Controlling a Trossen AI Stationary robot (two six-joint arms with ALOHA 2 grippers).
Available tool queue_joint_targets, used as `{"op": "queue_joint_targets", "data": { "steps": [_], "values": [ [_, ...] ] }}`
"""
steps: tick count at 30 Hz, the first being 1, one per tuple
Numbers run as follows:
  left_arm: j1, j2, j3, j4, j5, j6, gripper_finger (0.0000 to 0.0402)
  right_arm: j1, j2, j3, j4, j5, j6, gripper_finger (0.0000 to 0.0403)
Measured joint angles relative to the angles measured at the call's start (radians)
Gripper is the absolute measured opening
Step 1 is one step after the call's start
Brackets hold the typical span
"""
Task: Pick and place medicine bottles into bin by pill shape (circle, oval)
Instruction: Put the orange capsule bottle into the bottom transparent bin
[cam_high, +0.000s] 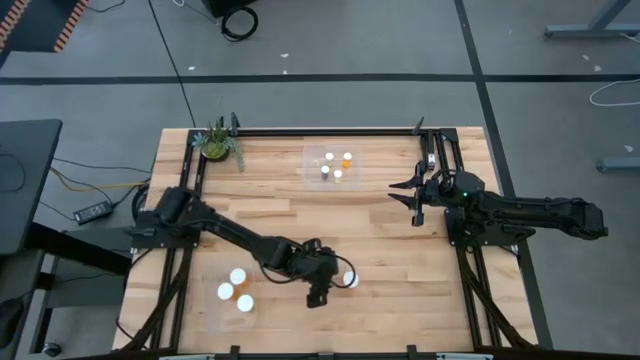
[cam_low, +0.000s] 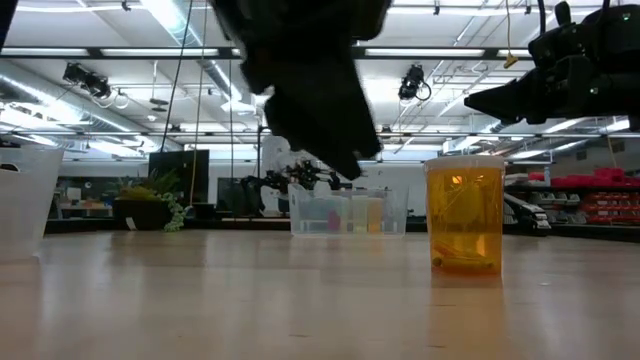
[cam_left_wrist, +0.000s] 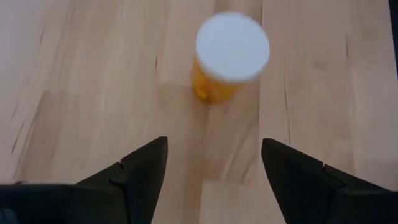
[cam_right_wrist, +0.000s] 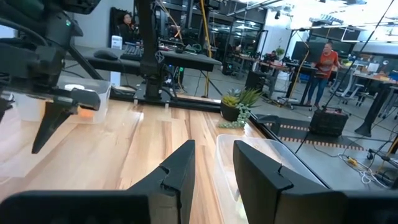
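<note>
I have the wooden table (cam_high: 400, 260) under both arms, with a clear bin (cam_high: 333, 166) at its far middle holding four narrow-capped bottles (cam_high: 337, 175), and a second clear bin (cam_high: 222, 305) at the near left with three wider-capped bottles (cam_high: 238, 277) in it. The potted plant (cam_high: 216, 143) sits at the far left corner.

My left end effector (cam_high: 318, 297) hangs low over the near middle of the table, fingers spread wide and holding nothing. Just beside it, a lone medicine bottle (cam_left_wrist: 225, 62) stands upright on the bare wood, white cap up, clear of both fingers (cam_left_wrist: 140, 171).

My right end effector (cam_high: 408, 195) waits raised at the right side of the table, fingers partly apart with nothing between them.

A person in a red top (cam_right_wrist: 325, 62) stands far off in the room.
</note>
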Motion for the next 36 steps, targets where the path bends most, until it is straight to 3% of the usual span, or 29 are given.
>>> {"op": "queue_joint_targets", "data": {
  "steps": [8, 17, 30, 36],
  "values": [
    [0.048, 0.048, 0.052, 0.009, 0.072, -0.004, 0.0300, 0.000, 0.000, 0.000, -0.006, 0.000, 0.000, 0.0115],
    [0.055, 0.104, 0.053, 0.113, 0.115, 0.141, 0.0340, 0.000, 0.000, 0.000, -0.014, 0.000, 0.000, 0.0115],
    [0.062, 0.169, 0.053, 0.305, 0.108, 0.268, 0.0340, 0.000, 0.000, 0.000, -0.021, 0.000, 0.000, 0.0115],
    [0.067, 0.169, 0.053, 0.337, 0.105, 0.279, 0.0317, 0.000, 0.000, 0.000, -0.025, 0.000, 0.000, 0.0115]
  ]
}}
